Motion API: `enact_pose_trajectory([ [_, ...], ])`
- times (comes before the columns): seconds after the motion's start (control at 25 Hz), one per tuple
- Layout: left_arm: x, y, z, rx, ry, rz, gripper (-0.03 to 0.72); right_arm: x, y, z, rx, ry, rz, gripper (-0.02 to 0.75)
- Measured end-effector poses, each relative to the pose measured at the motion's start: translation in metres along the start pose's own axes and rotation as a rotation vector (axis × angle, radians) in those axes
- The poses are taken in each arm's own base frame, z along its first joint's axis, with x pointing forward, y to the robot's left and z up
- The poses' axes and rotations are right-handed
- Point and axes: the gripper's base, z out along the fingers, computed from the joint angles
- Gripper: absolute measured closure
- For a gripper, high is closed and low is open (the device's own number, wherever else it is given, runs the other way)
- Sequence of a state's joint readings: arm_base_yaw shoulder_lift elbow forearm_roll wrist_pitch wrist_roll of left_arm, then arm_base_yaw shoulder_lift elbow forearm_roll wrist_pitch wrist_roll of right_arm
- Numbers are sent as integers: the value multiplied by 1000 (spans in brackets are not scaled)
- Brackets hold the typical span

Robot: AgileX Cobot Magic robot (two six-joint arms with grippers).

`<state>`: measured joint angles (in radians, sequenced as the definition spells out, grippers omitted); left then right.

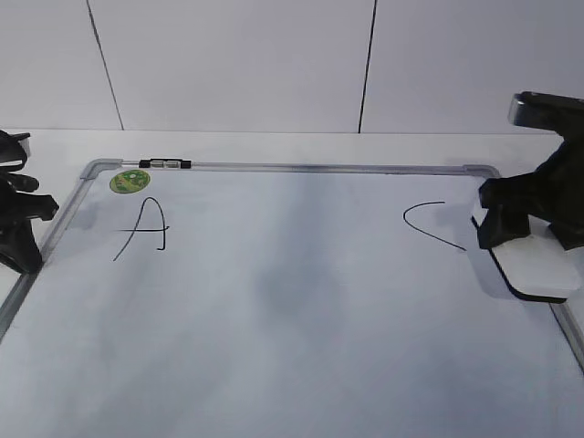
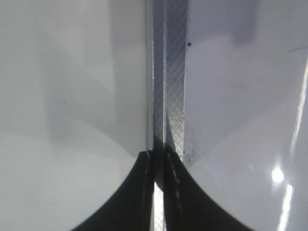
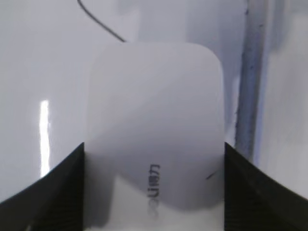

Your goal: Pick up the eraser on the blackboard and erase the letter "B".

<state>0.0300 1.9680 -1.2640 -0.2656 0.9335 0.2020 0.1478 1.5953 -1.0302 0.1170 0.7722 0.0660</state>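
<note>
The left tool point(image 1: 23, 233) sits at the left edge of the blackboard point(image 1: 274, 365), low over the silver frame point(image 2: 168, 96). In the left wrist view its two dark fingers point(image 2: 144, 192) stand almost together with only a thin slit between them, holding nothing. The board lies flat on the white worktop point(image 1: 274, 141).

Near the board's far left corner is a round green sticker point(image 1: 130, 181), and a small black-and-silver marker point(image 1: 165, 164) lies on the top frame just beside it. Below the sticker is the letter "A" point(image 1: 146, 228). The middle of the board is bare white, with no "B" to be seen. Further right is the letter "C" point(image 1: 429, 224).

At the right edge, the right tool point(image 1: 502, 228) is clamped on the eraser point(image 3: 154, 125), one finger point(image 3: 53, 192) against each long side. The eraser is held up above the board just beside the "C", by the right frame.
</note>
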Motion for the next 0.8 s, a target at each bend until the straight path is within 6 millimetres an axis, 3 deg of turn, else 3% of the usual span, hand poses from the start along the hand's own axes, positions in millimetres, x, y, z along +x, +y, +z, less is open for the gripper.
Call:
enact_pose_trajectory([
  [0.32,0,0,0,0,2,0,674,-8,-29,6,94,-41,-9,196],
  [0.8,1,0,0,1,6,0,674,-19,-31,30,97,-102,-20,196],
])
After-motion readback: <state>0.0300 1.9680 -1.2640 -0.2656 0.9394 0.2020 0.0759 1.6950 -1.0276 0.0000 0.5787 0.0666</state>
